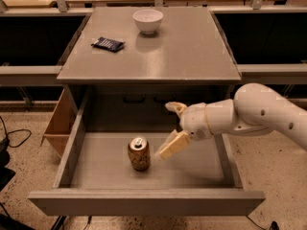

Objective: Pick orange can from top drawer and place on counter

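The orange can point(139, 154) stands upright in the middle of the open top drawer point(96, 169), silver top up. My gripper point(172, 127) hangs over the drawer, just right of the can and a little above it. Its two cream fingers are spread apart, one finger point(173, 145) low near the can and the other higher toward the drawer's back. It holds nothing. The grey counter point(192, 47) lies behind and above the drawer.
A white bowl point(147, 20) stands at the counter's back middle. A dark flat packet point(108, 43) lies at its left. A grey panel with two dark handles point(144, 98) sits behind the drawer. A cardboard box point(60, 126) stands left of the cabinet.
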